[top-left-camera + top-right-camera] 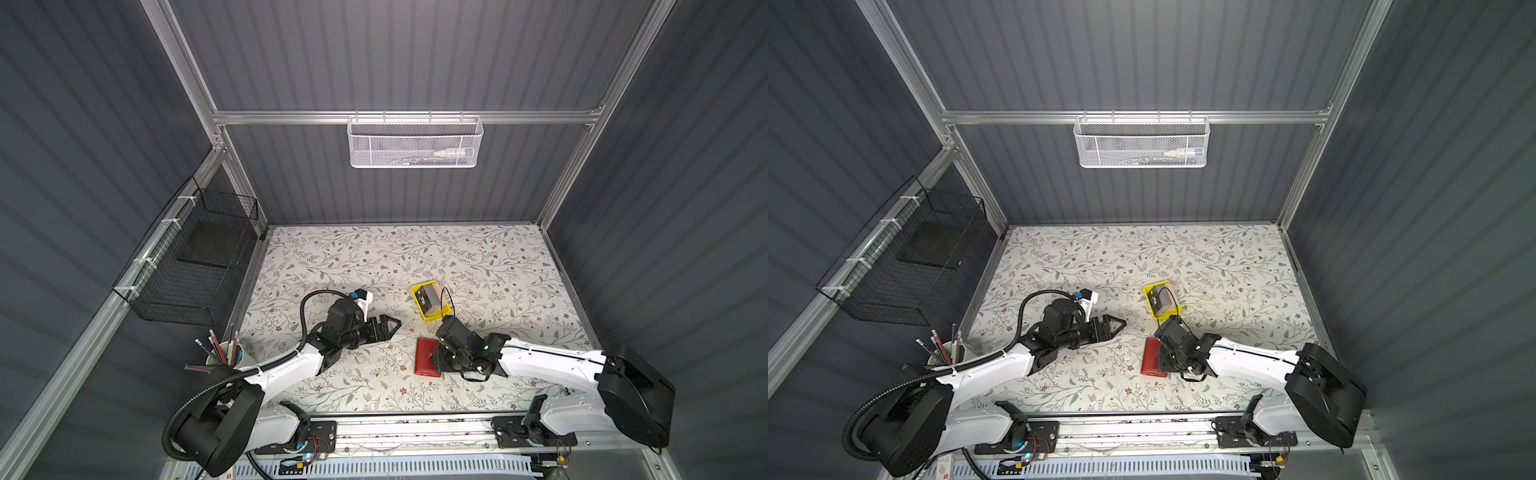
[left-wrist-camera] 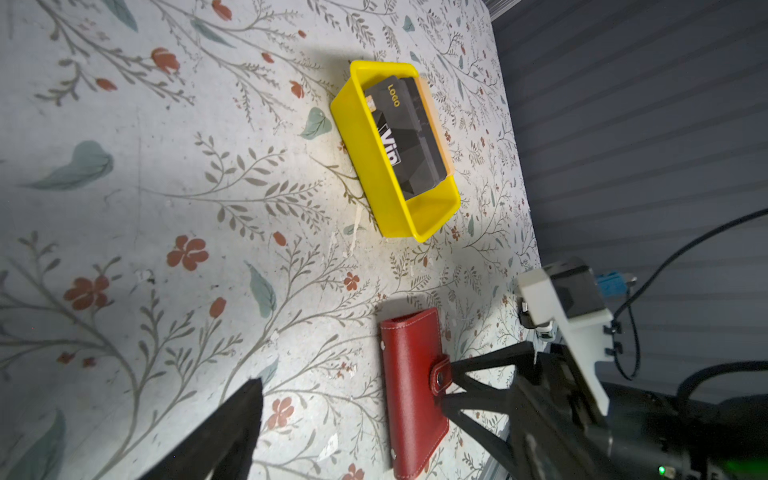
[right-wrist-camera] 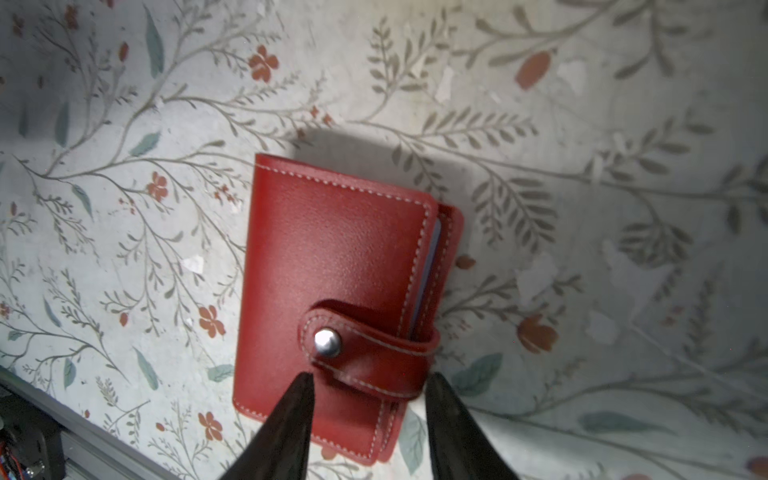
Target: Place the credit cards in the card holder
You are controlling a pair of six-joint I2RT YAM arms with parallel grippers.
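Closed card holder (image 3: 332, 270) straddled near the desk's (image 1: 457, 257) front edge
The right gripper (image 3: 369, 374) is bent down astride its strap, half-parted — grip cannot be told; the left gripper (image 1: 390, 326) is held level, wide, empty; the credit cards (image 2: 409, 137) are stacked in the yellow tray (image 2: 374, 174).

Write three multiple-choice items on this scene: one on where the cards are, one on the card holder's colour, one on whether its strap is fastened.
1. Where are the credit cards?
A. Standing in the yellow tray
B. Fanned out flat on the table
C. Inside the white mesh basket

2. What colour is the card holder?
A. Blue
B. Red
C. Green

3. In what state is the holder's snap strap?
A. Snapped shut over the closed cover
B. Undone, with the holder lying open
C. Torn off

Answers:
1 A: the left wrist view shows the black VIP card and others behind it inside the tray.
2 B: it shows red in every view.
3 A: the right wrist view shows the strap wrapped round the edge, its metal snap on the cover.
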